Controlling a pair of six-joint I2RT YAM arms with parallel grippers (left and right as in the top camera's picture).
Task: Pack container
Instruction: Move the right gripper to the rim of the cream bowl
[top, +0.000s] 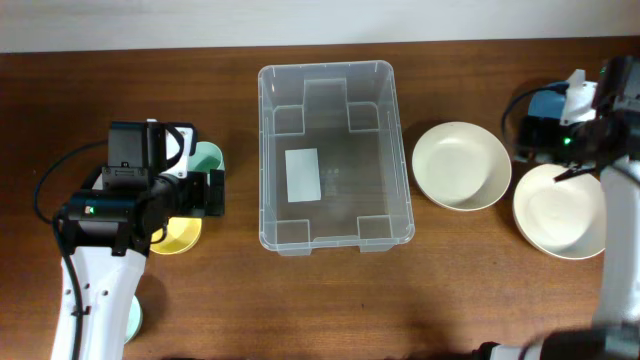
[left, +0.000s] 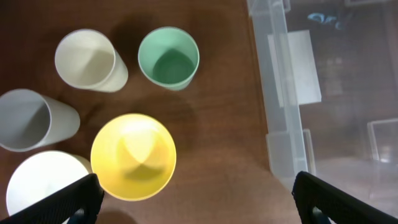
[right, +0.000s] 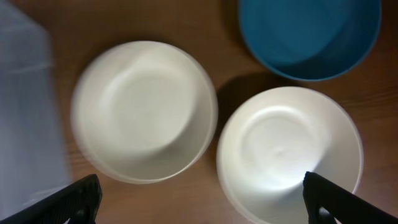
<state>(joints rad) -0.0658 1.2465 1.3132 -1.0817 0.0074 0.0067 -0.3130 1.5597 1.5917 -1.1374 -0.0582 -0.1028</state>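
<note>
- Your left gripper, nearest the lens, hangs left of the container with its jaws spread wide and nothing between them.
- Beneath and around it, left of the container, stand six cups: a grey cup, a cream cup, a yellow cup, a green cup, a pale green cup and a white cup, which the frame edge cuts off.
- From overhead the arm hides most of them; you see only slivers of green and yellow.
- The container sits mid-table. It is a large clear rectangular bin with a rounded rim, moulded corner feet and a white label on its base.
- Just right of the container lies a cream bowl.
- A second bowl lies farther right, partly under the right arm; you cannot tell whether the two touch.
- A blue bowl is cropped in the wrist view and mostly covered from overhead.
- Your right gripper hovers over the bowls, jaws wide, holding nothing.
</note>
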